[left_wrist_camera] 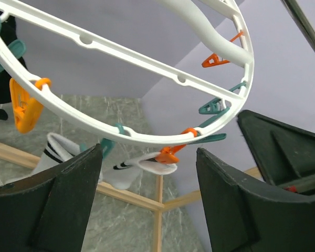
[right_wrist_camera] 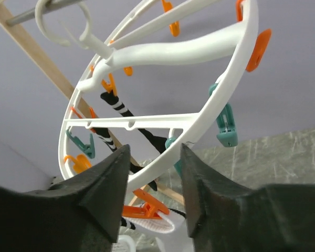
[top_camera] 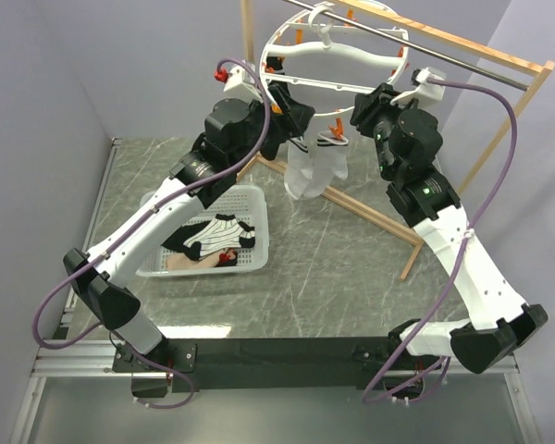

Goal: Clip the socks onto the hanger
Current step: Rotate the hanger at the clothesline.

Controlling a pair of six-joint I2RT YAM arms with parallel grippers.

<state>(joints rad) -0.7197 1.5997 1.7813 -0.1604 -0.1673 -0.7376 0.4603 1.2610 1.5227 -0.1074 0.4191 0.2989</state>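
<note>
The hanger (top_camera: 344, 55) is a white ring with orange and teal clips, hung by its hook on a metal rod. Two white socks (top_camera: 314, 171) with black-banded cuffs hang from its near clips, and a black sock (top_camera: 296, 118) hangs at the left. My left gripper (top_camera: 282, 111) is open and empty at the ring's left side, just under the rim (left_wrist_camera: 136, 55), facing an orange clip (left_wrist_camera: 170, 154) that holds a white sock (left_wrist_camera: 147, 164). My right gripper (top_camera: 365, 104) is open at the ring's right side, and the rim (right_wrist_camera: 165, 157) passes between its fingertips. A striped sock (top_camera: 220, 229) lies in the basket.
A white perforated basket (top_camera: 254, 196) stands on the table at the left, holding the striped sock, black socks (top_camera: 180, 239) and a pinkish item. The wooden frame (top_camera: 370, 208) with its metal rod (top_camera: 425, 42) crosses the back right. Grey walls stand close on both sides.
</note>
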